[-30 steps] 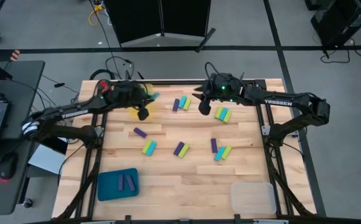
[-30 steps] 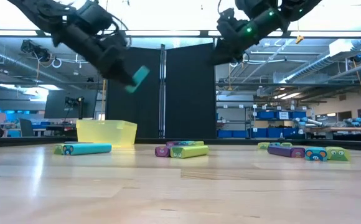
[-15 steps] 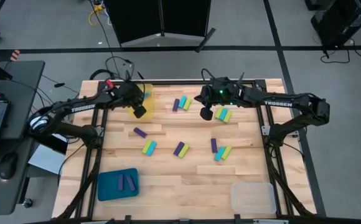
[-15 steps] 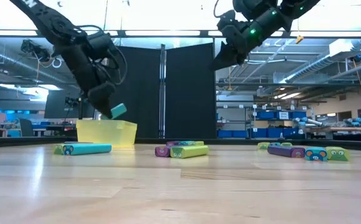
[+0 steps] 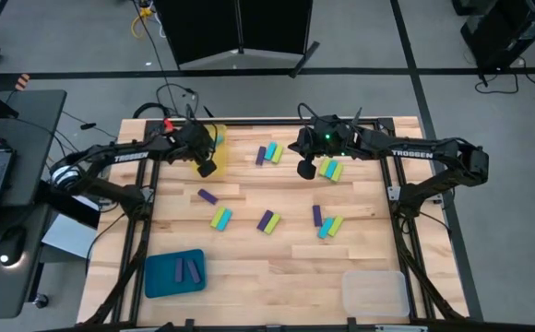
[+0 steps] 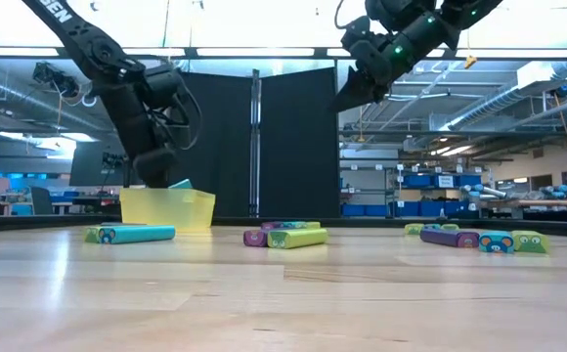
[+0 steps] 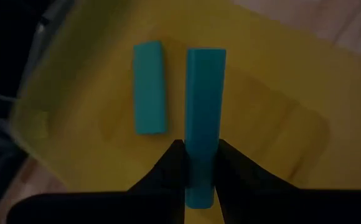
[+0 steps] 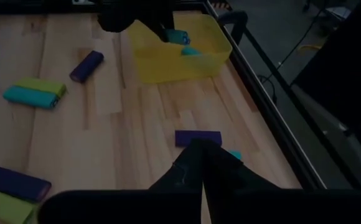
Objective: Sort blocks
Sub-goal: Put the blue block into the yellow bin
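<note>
Left gripper (image 7: 199,163): poised over the yellow tray (image 5: 217,135) at the surface's (image 5: 249,267) 11 o'clock corner; jaws clamped on one cyan block (image 7: 204,106), its free end reaching down into the tray. A second cyan block (image 7: 150,87) lies flat on the tray floor beside it.

Right gripper (image 5: 305,170): raised above the surface at about 1 o'clock, jaws pressed together with nothing between them.

Blocks loose on the surface, high view:
- purple-cyan-green cluster (image 5: 269,153) at 12 o'clock, between the two grippers;
- green-cyan-green cluster (image 5: 330,169) just beside the right gripper, 1 o'clock;
- single purple block (image 5: 208,196) at 9 o'clock;
- green-and-cyan pair (image 5: 221,219) left of centre;
- purple-and-green pair (image 5: 267,221) at centre;
- purple, cyan and green group (image 5: 326,222) at 3 o'clock.

Blue tray (image 5: 160,273): 7 o'clock corner, holding two purple blocks (image 5: 190,269).

Clear tray (image 5: 374,291): 5 o'clock corner.
</note>
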`<state>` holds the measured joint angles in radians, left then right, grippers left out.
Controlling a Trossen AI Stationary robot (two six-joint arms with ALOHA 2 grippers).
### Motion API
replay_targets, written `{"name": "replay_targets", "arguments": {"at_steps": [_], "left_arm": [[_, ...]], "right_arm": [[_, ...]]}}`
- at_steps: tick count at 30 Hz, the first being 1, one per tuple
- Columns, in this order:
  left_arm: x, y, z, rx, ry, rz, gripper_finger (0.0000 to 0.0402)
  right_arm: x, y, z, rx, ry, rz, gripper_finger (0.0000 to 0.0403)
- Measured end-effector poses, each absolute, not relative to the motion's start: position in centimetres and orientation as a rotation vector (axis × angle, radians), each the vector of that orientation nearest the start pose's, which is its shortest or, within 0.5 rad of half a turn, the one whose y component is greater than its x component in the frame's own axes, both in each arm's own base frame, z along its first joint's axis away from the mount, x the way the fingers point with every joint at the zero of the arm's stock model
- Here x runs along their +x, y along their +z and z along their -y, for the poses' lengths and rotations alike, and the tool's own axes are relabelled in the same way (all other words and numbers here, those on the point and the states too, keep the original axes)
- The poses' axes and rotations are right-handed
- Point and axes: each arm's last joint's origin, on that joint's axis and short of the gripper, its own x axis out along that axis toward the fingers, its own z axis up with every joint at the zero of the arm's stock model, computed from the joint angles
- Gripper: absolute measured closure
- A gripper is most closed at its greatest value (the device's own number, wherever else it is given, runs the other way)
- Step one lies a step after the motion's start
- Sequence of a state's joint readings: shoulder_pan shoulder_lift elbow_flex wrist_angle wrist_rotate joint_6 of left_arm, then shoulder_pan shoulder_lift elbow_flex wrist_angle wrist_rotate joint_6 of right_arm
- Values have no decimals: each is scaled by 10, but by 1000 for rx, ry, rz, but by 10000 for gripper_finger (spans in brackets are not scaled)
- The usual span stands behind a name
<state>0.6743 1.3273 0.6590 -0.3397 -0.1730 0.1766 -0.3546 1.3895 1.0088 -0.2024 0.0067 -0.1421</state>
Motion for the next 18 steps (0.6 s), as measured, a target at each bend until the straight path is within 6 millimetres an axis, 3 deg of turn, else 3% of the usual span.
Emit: {"name": "replay_targets", "arguments": {"at_steps": [6,12,18], "left_arm": [[187,158,-155,-130,653,-1118,340],[192,155,-158,-138,623,-1085,339],[192,155,-158,-136,623,-1078,276]], "right_arm": [[284,274,103,-20,-306,-610,392],[285,273,99,-20,-293,-613,388],[288,271,98,31,-267,-602,392]]}}
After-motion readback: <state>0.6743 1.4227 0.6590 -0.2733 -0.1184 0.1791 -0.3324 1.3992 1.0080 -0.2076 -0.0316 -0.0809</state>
